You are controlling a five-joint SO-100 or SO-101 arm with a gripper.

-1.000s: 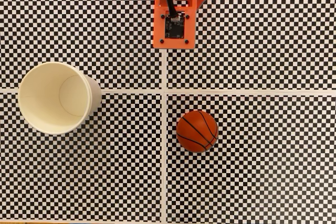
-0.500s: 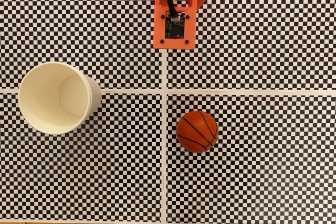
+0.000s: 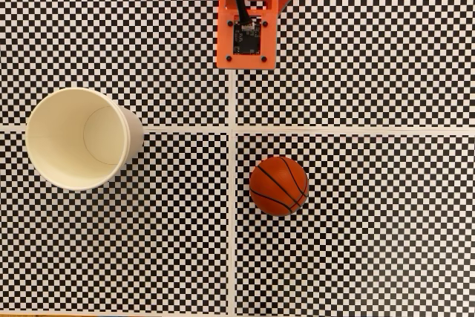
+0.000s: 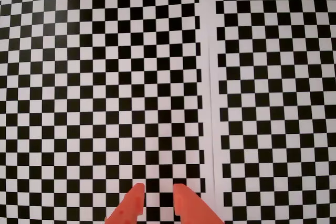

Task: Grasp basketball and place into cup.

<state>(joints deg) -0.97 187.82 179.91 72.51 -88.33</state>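
Nothing has moved since the earlier frames: ball, cup and arm sit exactly where they were. Black-and-white checkerboard sheets (image 3: 356, 50) cover the whole surface, four of them meeting at thin white seams that cross just left of centre in the fixed view; a sliver of wood-coloured edge shows at the very bottom.

From above, the basketball (image 3: 279, 185) rests on the lower right sheet, at about 5 o'clock from the seam crossing, just right of the vertical seam. Well apart from it, at about 9 o'clock from the crossing, the cup (image 3: 74, 139) stands upright with its mouth open to the camera and nothing inside. At 12 o'clock the orange arm (image 3: 247, 12) juts in from the top edge, a black cable running down to a small circuit board on it.

Down at the wrist, the gripper (image 4: 158, 196) enters from 6 o'clock: two orange fingertips (image 4: 184, 203) hang over bare checkerboard, with a narrow gap between them and nothing held. A white seam between two sheets runs up the picture just right of the tips
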